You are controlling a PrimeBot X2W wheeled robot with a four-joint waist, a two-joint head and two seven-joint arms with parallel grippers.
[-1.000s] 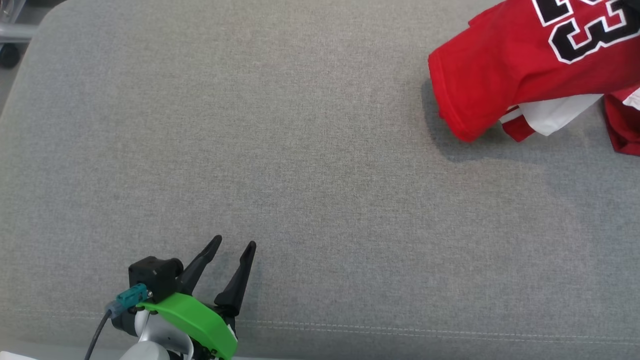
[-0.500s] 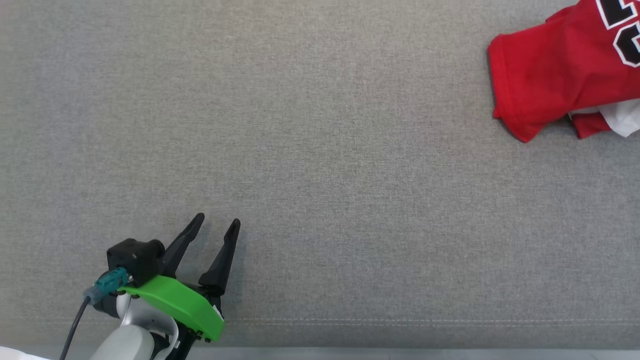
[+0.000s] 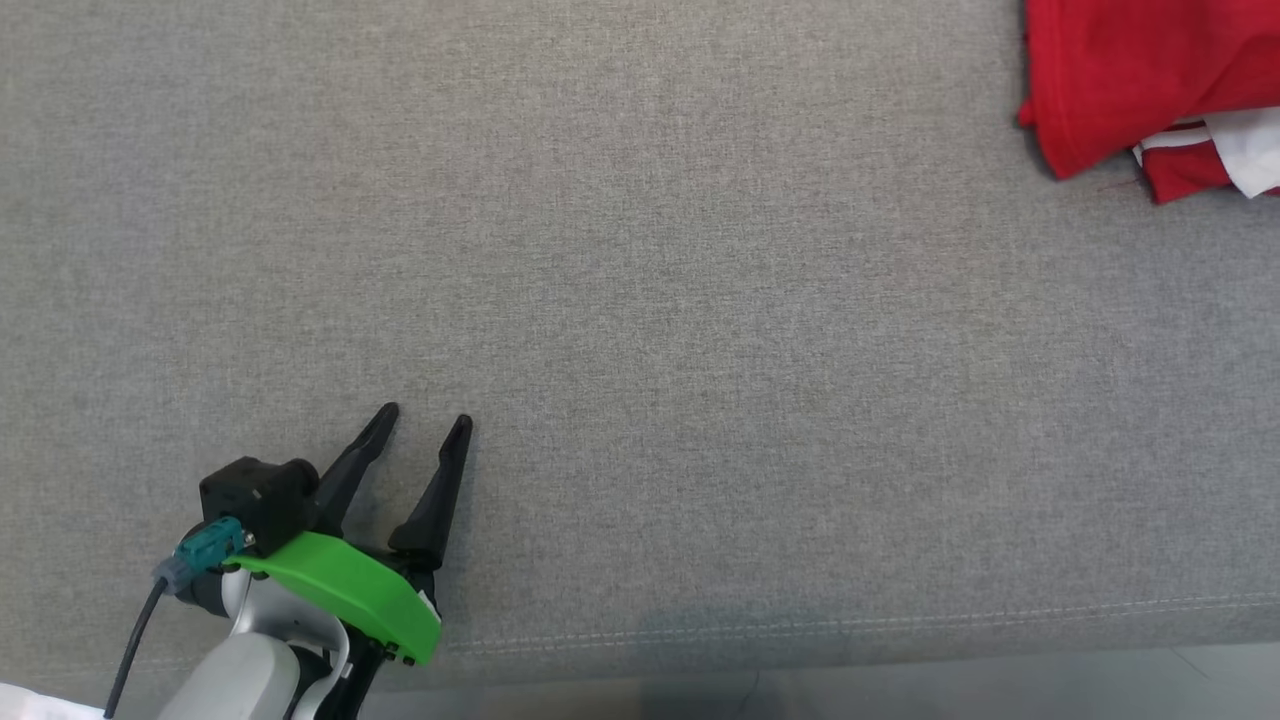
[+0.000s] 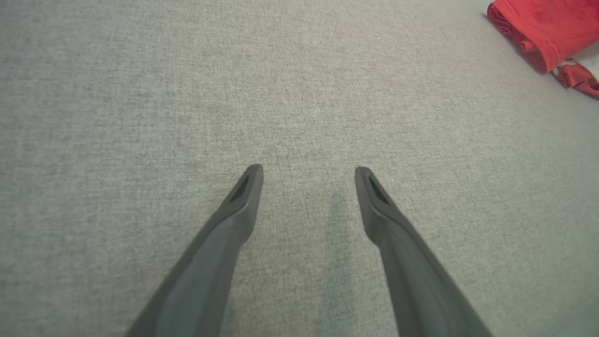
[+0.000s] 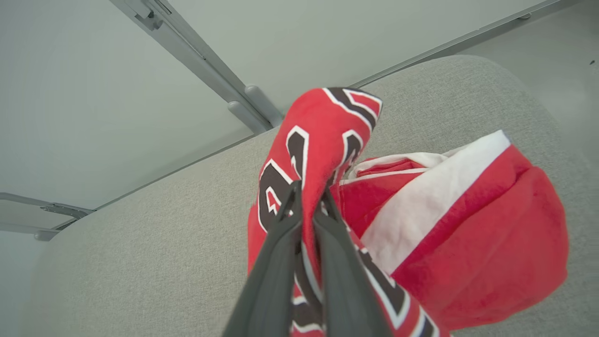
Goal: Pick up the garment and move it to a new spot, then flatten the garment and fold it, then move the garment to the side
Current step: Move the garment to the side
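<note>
The garment [image 3: 1120, 90] is a red jersey with white trim and black-and-white lettering, bunched at the top right corner of the head view on the grey cushion [image 3: 640, 330]. In the right wrist view my right gripper [image 5: 309, 196] is shut on a raised fold of the garment [image 5: 327, 135], with the rest of it hanging in a heap to the right. My left gripper [image 3: 420, 425] stands open low over the cushion at the lower left, far from the jersey. The left wrist view has its fingers [image 4: 243, 196] spread over bare fabric, the garment [image 4: 547, 32] at the top right.
The cushion's stitched front seam [image 3: 800, 625] runs along the bottom of the head view, with floor [image 3: 900, 685] below it. Behind the cushion the right wrist view shows a pale wall and a grey metal rail [image 5: 201, 61].
The head camera has shifted, so the jersey sits further right and higher in the picture. The left gripper stays open over the cushion near the front edge.
</note>
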